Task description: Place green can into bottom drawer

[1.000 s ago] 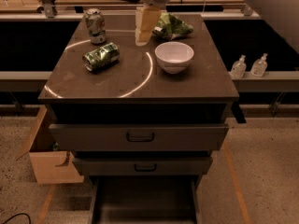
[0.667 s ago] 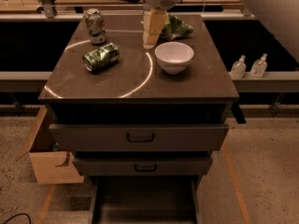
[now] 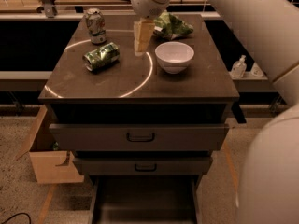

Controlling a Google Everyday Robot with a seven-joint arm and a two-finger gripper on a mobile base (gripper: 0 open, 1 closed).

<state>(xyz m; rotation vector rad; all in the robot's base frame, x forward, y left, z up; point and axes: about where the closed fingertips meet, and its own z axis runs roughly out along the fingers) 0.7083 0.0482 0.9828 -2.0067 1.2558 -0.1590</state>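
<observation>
— Camera view check: where's the green can [image 3: 101, 57]?
— Lying on its side on the counter's [image 3: 187, 85] left half, just in front of the upright silver can [image 3: 95, 25].
— And the claw [image 3: 141, 48]?
— Pointing down over the counter, between the green can and the white bowl [image 3: 174, 56]. Clenched or released, I cannot tell.
— Bottom drawer [image 3: 145, 202]?
— Pulled out, beneath two drawer fronts [image 3: 140, 137].
</observation>
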